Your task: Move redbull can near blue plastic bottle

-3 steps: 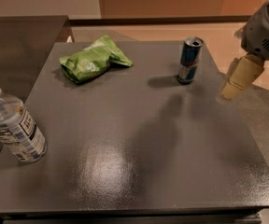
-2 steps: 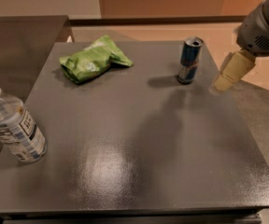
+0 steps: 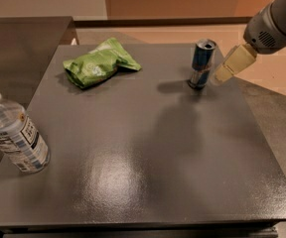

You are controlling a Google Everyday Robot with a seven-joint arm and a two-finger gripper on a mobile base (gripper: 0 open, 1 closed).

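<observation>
The redbull can, dark blue and silver, stands upright near the far right of the dark grey table. The blue plastic bottle, clear with a white cap and a printed label, stands at the table's near left edge, far from the can. My gripper, cream-coloured on a grey arm, reaches in from the upper right. Its tip is just to the right of the can, at about the height of the can's top. It holds nothing that I can see.
A crumpled green chip bag lies at the far left-centre of the table. A second dark surface adjoins at the back left. The table's right edge is close to the can.
My gripper has moved left, closing the gap to the can's right side. The can, bottle and bag have not moved.
</observation>
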